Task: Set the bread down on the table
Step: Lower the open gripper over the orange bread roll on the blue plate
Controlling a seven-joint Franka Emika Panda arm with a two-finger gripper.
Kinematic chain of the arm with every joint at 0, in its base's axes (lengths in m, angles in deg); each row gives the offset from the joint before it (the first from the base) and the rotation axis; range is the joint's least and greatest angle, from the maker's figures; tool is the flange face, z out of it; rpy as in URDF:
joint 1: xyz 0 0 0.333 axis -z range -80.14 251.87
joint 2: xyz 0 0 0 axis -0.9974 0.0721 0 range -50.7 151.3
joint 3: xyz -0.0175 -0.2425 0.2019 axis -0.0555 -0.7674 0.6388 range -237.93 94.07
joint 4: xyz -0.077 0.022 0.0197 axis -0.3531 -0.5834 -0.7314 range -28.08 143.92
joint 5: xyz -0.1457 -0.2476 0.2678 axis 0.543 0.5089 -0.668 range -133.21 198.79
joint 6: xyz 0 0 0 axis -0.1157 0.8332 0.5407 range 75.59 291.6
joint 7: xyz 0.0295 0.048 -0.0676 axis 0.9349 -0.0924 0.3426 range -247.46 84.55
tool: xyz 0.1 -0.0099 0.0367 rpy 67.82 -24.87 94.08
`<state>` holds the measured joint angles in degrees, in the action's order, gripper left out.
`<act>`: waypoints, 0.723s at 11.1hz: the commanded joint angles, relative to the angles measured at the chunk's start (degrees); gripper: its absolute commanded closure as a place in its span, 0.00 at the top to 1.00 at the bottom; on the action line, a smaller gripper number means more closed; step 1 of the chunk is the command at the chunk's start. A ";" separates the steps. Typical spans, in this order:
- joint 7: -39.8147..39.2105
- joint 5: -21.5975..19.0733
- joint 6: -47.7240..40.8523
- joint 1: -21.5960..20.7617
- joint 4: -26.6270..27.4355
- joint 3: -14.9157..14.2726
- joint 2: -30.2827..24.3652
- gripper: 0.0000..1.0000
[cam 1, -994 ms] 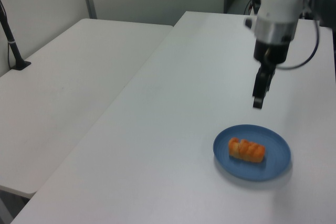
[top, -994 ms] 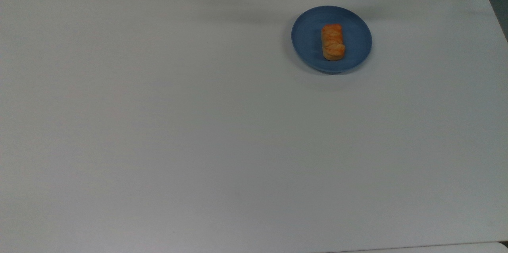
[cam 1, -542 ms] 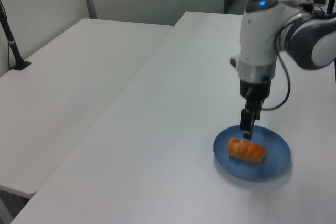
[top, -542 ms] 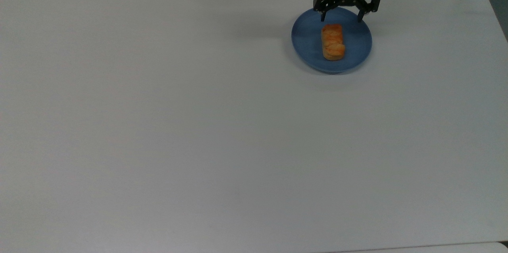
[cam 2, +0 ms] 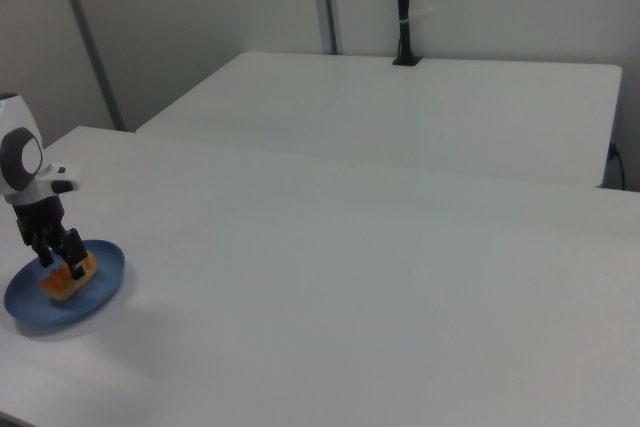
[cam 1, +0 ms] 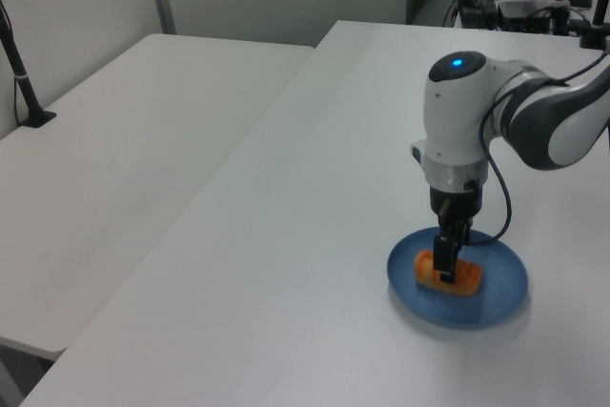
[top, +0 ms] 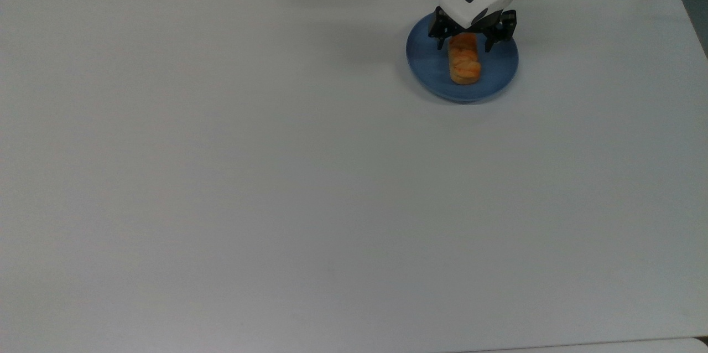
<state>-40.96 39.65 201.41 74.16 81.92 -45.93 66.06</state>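
The claw point(top: 464, 43) stands open, one finger either side of the bread point(top: 464, 62). Beneath it the blue plate point(top: 498, 73) rests on the bench point(top: 276, 176).

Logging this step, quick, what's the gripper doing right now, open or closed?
Gripper: open, fingers straddling the bread on the blue plate, not yet closed on it.

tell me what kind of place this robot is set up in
Most likely a robotics lab or test room: a Franka arm's gripper works over bread on a blue plate, on a bare white table, with camera poles clamped to a neighbouring table.
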 commanded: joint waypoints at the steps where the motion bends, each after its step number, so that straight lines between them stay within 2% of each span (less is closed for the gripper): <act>1: 3.10 1.67 4.20 -0.86 0.97 -0.34 0.32 1.00; 4: 3.10 1.84 4.73 -0.86 0.97 -0.34 1.11 0.89; 5: 3.10 2.19 4.73 -0.86 1.06 -0.34 1.11 0.81; 8: 3.10 2.28 4.47 -0.78 0.97 -0.34 0.94 0.32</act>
<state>-39.50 40.64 204.39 73.97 82.12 -45.93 67.54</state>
